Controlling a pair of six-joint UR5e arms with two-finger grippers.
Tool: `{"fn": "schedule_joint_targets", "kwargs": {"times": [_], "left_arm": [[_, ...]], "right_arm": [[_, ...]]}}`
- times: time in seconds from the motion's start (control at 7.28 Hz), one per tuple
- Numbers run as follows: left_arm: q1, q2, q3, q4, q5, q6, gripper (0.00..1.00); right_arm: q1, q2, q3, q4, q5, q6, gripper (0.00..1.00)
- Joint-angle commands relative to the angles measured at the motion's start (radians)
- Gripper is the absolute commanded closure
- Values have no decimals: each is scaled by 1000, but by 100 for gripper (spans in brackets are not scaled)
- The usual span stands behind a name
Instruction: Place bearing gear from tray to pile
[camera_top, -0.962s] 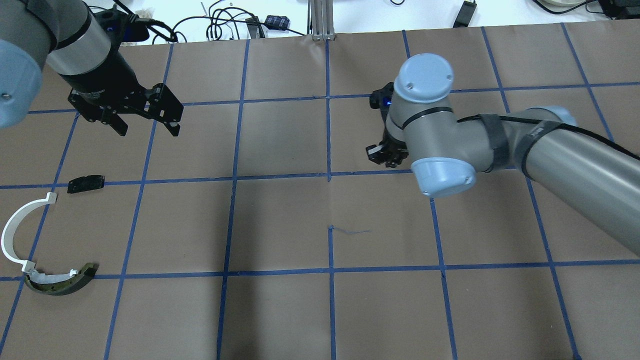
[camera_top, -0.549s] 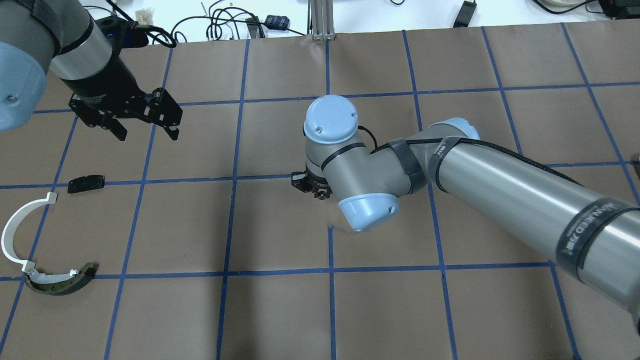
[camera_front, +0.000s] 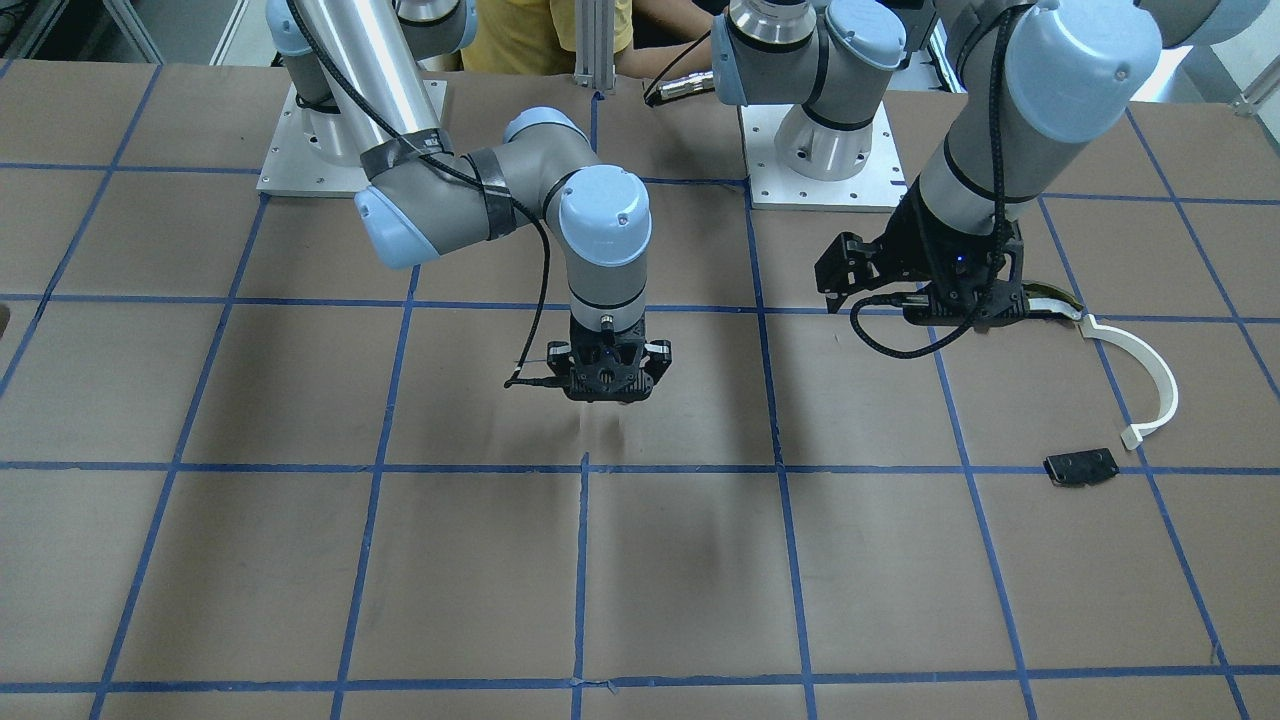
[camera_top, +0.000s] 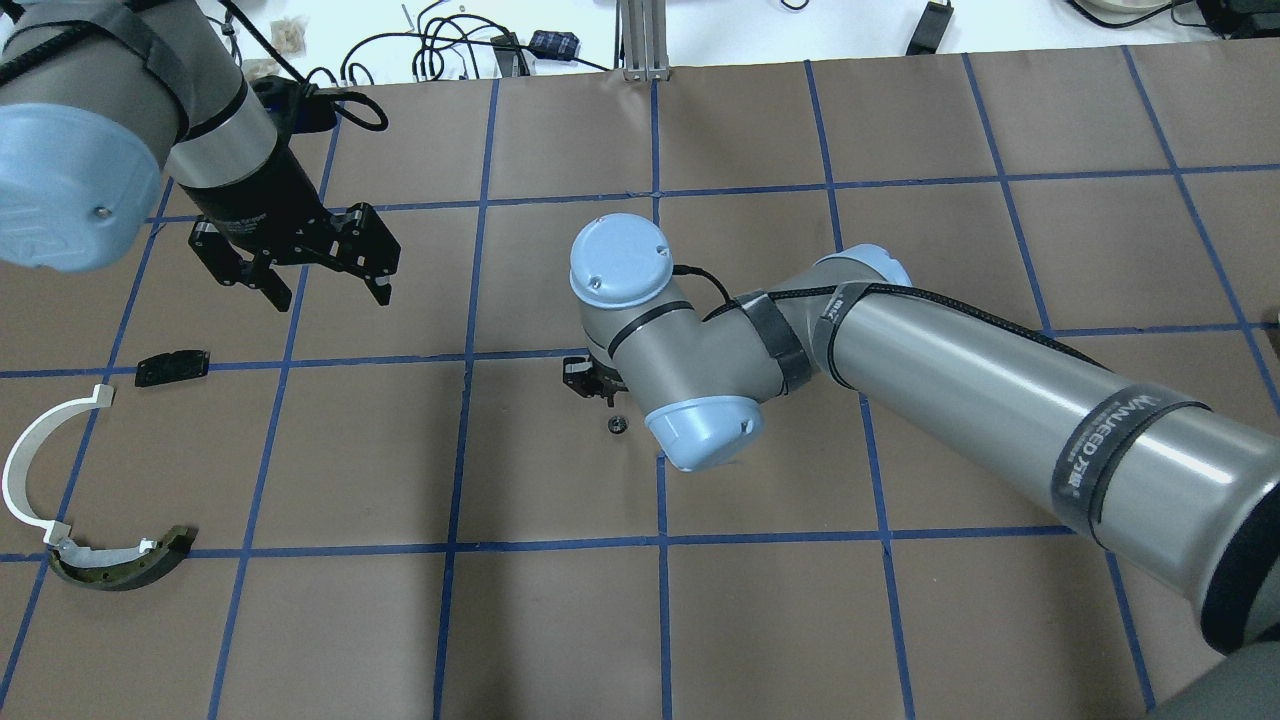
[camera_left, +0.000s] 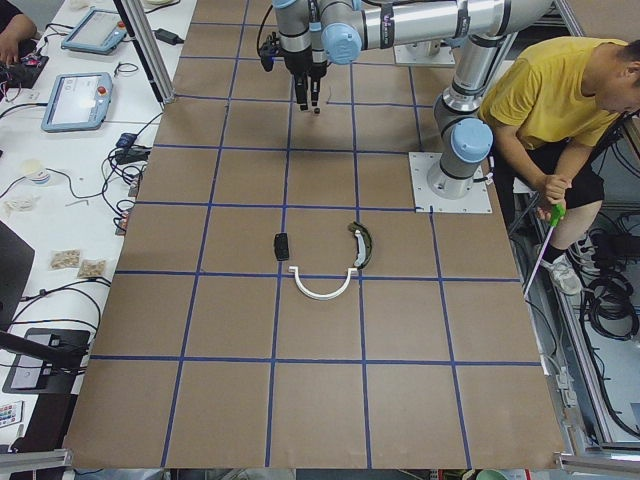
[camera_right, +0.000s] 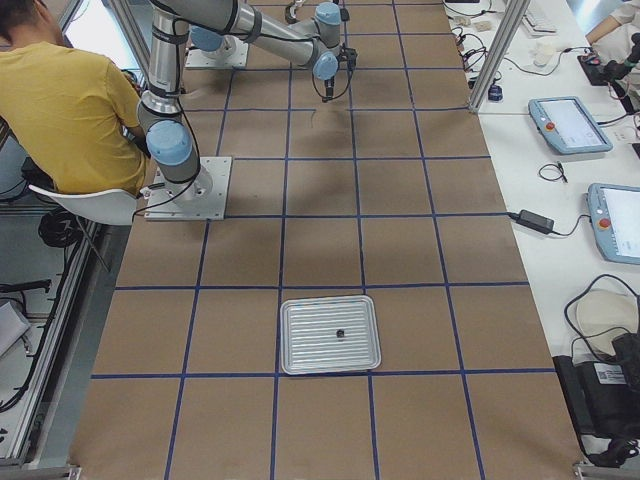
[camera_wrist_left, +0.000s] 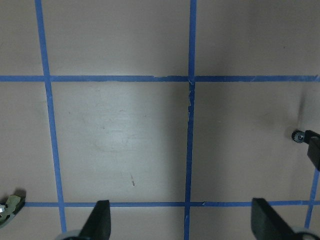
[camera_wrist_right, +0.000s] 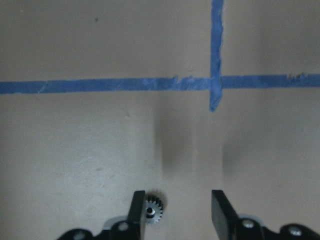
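Note:
The bearing gear, a tiny dark toothed ring, lies on the brown paper at the table's middle. My right gripper hangs just above it, open. In the right wrist view the gear sits against the inside of one finger, with the gripper spread wide. The pile is at the far left: a flat black plate, a white curved strip and a dark curved piece. My left gripper is open and empty, above and right of the plate.
A metal tray stands far off on the robot's right side with one small dark part in it. The left wrist view shows the gear at its right edge. Cables lie beyond the table's far edge.
My right arm has swept left from the table's right half to its middle. The gear now lies on the paper under it. My left gripper has shifted right and nearer.

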Motion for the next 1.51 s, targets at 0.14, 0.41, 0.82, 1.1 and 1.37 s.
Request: {"fn": "schedule_joint_targets", "kwargs": {"times": [0.14, 0.41, 0.82, 1.1, 1.37], "left_arm": [[-59, -8, -26, 10, -47, -12, 0], [-211, -60, -93, 165, -73, -44, 1], [-331, -188, -172, 412, -69, -108, 0], [-386, -279, -173, 460, -67, -147, 0], [-397, -351, -173, 509, -69, -150, 0]], "right_arm": [[-299, -163, -135, 432, -73, -385, 0], [-628, -248, -135, 487, -121, -704, 0], [-1029, -230, -132, 456, -115, -1144, 0], [-1262, -88, -133, 240, -80, -1491, 0], [-1381, 88, -155, 51, -38, -1638, 0]]}}
